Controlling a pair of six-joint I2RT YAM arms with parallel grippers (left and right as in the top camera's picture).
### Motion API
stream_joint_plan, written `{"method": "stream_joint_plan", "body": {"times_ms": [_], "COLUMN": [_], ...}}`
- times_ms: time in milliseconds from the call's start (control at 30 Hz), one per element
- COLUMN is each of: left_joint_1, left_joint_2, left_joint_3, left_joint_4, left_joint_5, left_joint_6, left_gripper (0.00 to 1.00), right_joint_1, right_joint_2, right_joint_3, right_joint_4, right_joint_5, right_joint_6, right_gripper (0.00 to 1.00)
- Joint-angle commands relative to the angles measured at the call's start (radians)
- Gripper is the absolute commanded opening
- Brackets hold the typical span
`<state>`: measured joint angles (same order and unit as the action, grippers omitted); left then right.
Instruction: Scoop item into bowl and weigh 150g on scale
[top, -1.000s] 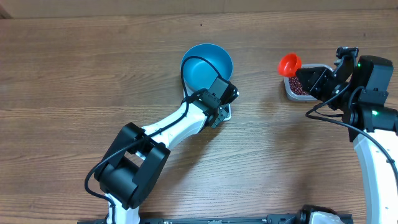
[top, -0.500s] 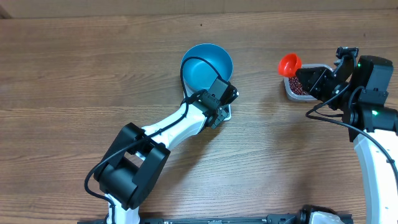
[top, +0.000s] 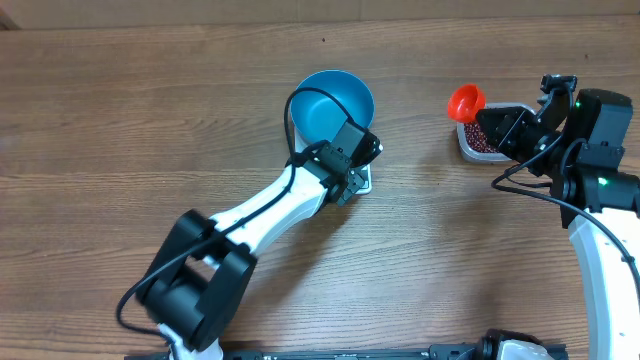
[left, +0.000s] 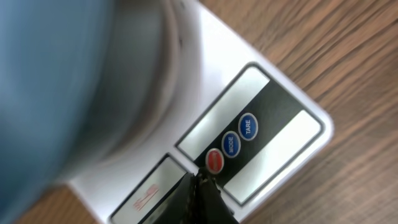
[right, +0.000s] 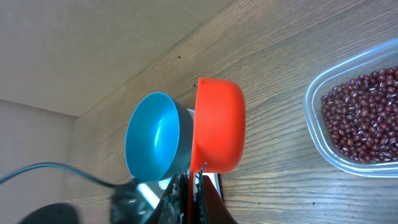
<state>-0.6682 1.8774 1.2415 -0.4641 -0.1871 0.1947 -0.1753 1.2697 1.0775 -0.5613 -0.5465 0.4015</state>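
We find the round blue bowl (top: 333, 103) empty on the flat white scale (left: 273, 130); left pincer (left: 200, 180) pressed together, right pincer (right: 189, 180) pinching an orange scoop (right: 217, 134); maroon beans (right: 364, 115) unscooped.

The brown wood-grain table (top: 120, 120) carries a white scale (left: 283, 134) near its middle. In the overhead view a clear plastic tub (right: 313, 124) stands on the wood well right of the scale.
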Motion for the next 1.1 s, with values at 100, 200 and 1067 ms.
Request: {"method": "stream_joint_plan", "body": {"times_ms": [100,200,1067], "left_joint_1": [-0.033,-0.033,0.135], "left_joint_2": [-0.106,-0.135,-0.542], "left_joint_3": [0.023,0.023,-0.132], "left_joint_4": [-0.061,-0.087,-0.413], "left_joint_5": [0.018,0.056,0.059], "left_joint_6": [0.014,-0.004,-0.142], "left_gripper": [0.04,0.04,0.04], "right_joint_1": [-0.004,-0.004,-0.004], "right_joint_2": [-0.02,-0.02,-0.02], "right_joint_3": [0.018,0.018,0.018], "right_joint_4": [0.007,0.007,-0.021], "right_joint_5": [-0.005,-0.005,-0.023], "right_joint_6": [-0.01,-0.01,-0.023], "right_gripper": [0.04,0.04,0.04]}}
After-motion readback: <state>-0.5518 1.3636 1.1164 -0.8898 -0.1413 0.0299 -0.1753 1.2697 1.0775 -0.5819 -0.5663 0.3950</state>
